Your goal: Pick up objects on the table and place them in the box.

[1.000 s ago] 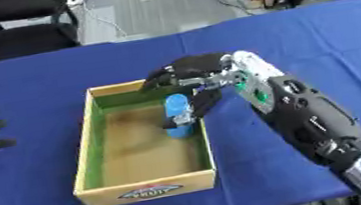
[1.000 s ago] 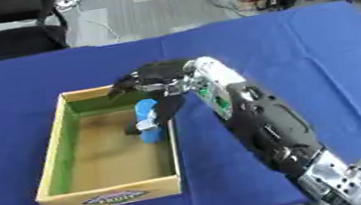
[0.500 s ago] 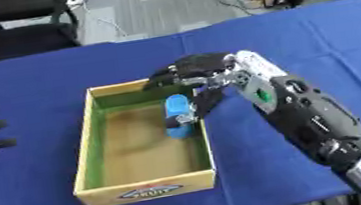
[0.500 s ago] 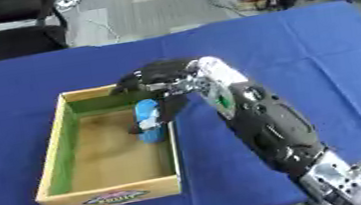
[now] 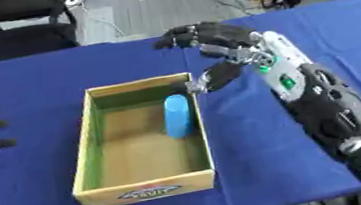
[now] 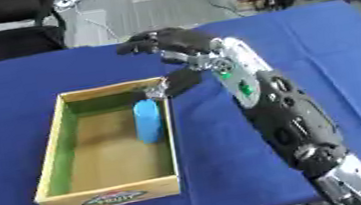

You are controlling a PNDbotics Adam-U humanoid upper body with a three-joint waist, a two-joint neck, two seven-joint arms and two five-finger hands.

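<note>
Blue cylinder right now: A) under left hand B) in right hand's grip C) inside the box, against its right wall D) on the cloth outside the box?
C: the blue cylinder sits inside the box by its right wall; the right hand is open above the rim, holding nothing.

Box [image 5: 87, 153] interior mostly free; blue cylinder [image 5: 177, 116] blocks right wall (right hand [image 5: 211, 44] above rim).

Blue cylinder [image 5: 177, 115] (upright) inside wooden box [image 5: 85, 153]

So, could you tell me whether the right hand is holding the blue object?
No, the right hand is open above the box's far corner, and the blue object lies inside.
</note>
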